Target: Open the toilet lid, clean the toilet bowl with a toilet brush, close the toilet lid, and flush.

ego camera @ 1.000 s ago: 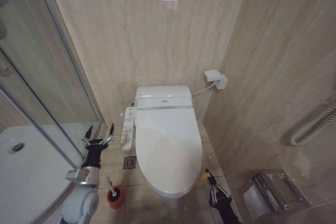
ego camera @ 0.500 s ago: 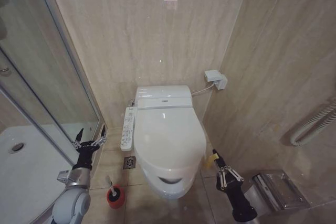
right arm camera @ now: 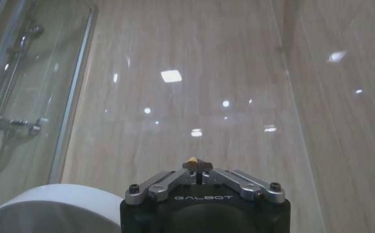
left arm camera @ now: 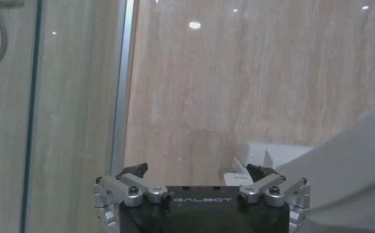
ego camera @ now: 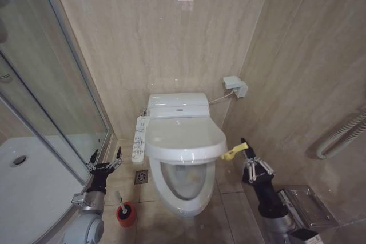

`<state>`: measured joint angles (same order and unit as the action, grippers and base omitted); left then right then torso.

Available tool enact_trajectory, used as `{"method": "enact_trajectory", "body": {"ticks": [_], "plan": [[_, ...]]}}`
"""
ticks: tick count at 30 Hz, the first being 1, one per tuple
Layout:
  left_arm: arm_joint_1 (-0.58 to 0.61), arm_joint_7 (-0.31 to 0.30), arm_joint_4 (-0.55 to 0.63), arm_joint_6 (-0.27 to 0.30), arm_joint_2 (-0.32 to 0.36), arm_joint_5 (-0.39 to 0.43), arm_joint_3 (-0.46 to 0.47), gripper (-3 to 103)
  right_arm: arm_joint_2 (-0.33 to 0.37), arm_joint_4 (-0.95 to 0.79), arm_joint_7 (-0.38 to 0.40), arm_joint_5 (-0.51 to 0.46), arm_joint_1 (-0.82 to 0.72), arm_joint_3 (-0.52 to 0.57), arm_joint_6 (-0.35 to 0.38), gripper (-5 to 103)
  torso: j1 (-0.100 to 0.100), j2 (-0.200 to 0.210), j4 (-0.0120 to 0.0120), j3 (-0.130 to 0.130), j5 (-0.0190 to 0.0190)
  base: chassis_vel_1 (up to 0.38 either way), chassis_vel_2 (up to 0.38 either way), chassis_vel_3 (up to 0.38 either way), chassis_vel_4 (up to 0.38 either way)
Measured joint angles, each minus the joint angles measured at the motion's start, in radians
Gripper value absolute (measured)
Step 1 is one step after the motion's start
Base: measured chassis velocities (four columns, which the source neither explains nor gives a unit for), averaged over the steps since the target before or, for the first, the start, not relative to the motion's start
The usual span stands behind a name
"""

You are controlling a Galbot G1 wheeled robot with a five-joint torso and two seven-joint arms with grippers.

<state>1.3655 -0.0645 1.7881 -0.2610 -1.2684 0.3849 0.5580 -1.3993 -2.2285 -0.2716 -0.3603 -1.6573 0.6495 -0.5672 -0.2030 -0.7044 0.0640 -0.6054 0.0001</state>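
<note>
Now the toilet lid [ego camera: 184, 136] is partly raised, its front edge lifted clear of the toilet bowl [ego camera: 182, 190], so the bowl's inside shows beneath it in the head view. A yellow ribbon loop [ego camera: 233, 152] runs from the lid's rim at about 3 o'clock of the lid to the right gripper [ego camera: 243, 144], which stands just beside the lid on that side. Its fingers are closed together on the ribbon; the right wrist view confirms this, showing the right gripper [right arm camera: 198, 164] with its tips pinched to a point around a small yellow-orange scrap, and a curve of the white lid at the lower corner. That view also takes in the shower's glass and fittings, which the head view shows at its 9 o'clock side.

The left gripper [ego camera: 104, 159] hovers at about 8 o'clock of the toilet, beside the glass shower door [ego camera: 51, 112] and well apart from the lid. Its fingers are spread wide and hold nothing, as the left wrist view also shows for the left gripper [left arm camera: 197, 171], with the lid's grey underside edging in on one side.

The toilet brush [ego camera: 122, 204] stands in its red cup holder [ego camera: 126, 214] on the floor at about 7 o'clock of the bowl, near the left arm.
</note>
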Motion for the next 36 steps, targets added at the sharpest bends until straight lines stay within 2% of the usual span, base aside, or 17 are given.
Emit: {"method": "enact_trajectory", "body": {"ticks": [8, 13, 20, 27, 36], "plan": [[0.017, 0.001, 0.004, 0.0, -0.002, -0.011, 0.003, 100, 0.031, -0.041, 0.029, -0.044, 0.097, 0.014, 0.093, 1, 0.0, 0.0, -0.0002, 0.0, 0.0, 0.0, 0.0, 0.0, 0.0], [0.03, 0.001, 0.013, 0.0, -0.005, -0.017, 0.008, 100, 0.084, 0.01, 0.053, -0.071, 0.182, 0.012, 0.143, 1, 0.0, 0.0, 0.0003, 0.0, -0.0001, 0.0, 0.0, 0.0, 0.0], [0.03, 0.001, 0.001, 0.0, 0.001, -0.024, 0.012, 100, 0.125, 0.102, 0.079, -0.121, 0.28, -0.003, 0.176, 1, 0.0, 0.0, 0.0001, 0.0, 0.0, 0.0, 0.0, 0.0, 0.0], [0.021, 0.001, -0.022, 0.007, 0.009, -0.032, 0.013, 100, 0.138, 0.184, 0.104, -0.163, 0.411, -0.015, 0.22, 1, 0.0, 0.0, -0.0002, 0.0, -0.0001, 0.0, 0.0, 0.0, 0.0], [0.007, 0.001, -0.056, 0.009, 0.011, -0.042, 0.012, 100, 0.152, 0.293, 0.111, -0.183, 0.567, -0.038, 0.236, 1, 0.0, 0.0, 0.0001, 0.0, -0.0001, 0.0, 0.0, 0.0, 0.0]]}}
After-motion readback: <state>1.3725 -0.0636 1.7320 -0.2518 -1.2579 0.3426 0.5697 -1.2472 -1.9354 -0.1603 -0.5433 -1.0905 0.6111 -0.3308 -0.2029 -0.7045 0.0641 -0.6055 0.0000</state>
